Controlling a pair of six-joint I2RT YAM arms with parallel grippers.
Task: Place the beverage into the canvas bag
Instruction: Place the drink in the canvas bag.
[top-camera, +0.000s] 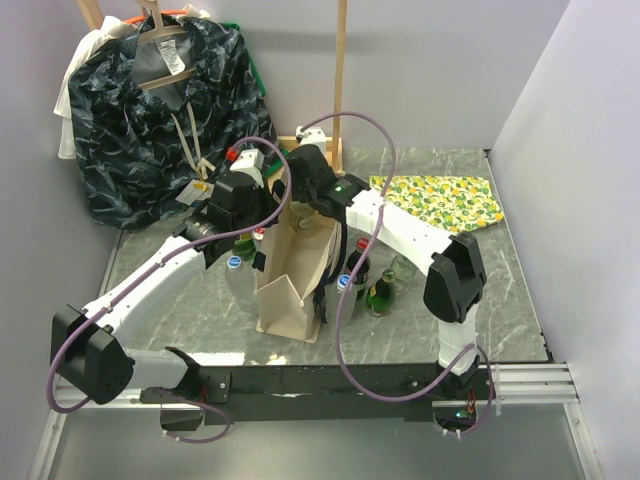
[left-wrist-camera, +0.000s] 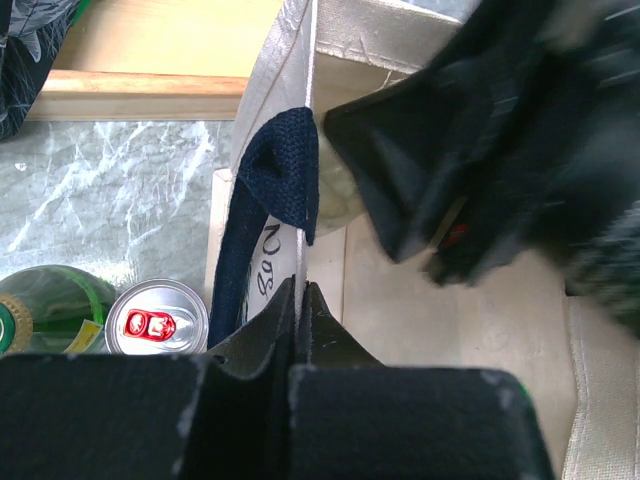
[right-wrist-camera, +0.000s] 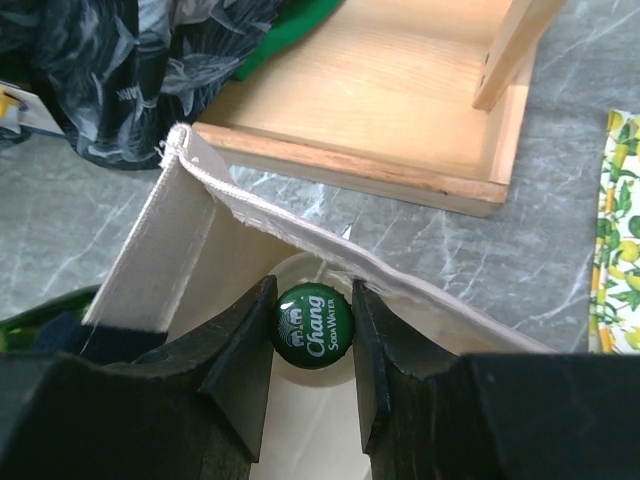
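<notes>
1. The beverage (right-wrist-camera: 313, 325) was a bottle with a green cap reading "Chang Soda Water". It sat cap-up inside the open mouth of the canvas bag (top-camera: 290, 285), tucked close to the far rim.
2. The right jaws were pinching it right at the cap, one finger on each side. As far as the right wrist view showed, both were touching it.
3. The left jaws were pressed together on the top edge of the bag's wall, with a thin strip of canvas caught between them. They sat right next to the dark strap handle (left-wrist-camera: 285, 170), which looped up just above.
4. The bag itself stood upright on the bench (top-camera: 500, 300), roughly in the middle between the two arms, with its mouth open.
5. A bunch of other drinks stood around it:
   - A blue-capped bottle (top-camera: 233, 265) was just to its left.
   - Another blue cap (top-camera: 343, 283), a red-capped bottle (top-camera: 362, 246) and a green bottle (top-camera: 380, 292) were clustered on its right.
   - The left wrist view also caught a silver can (left-wrist-camera: 157, 318) with a red tab, touching or nearly touching another green bottle (left-wrist-camera: 45, 305).
6. Background stuff:
   - A dark blue patterned garment (top-camera: 150, 110) hung at the back left.
   - A wooden stand base (right-wrist-camera: 400, 110) sat just behind the bag.
   - A lemon-print cloth (top-camera: 445, 200) lay flat on the bench at the back right.
</notes>
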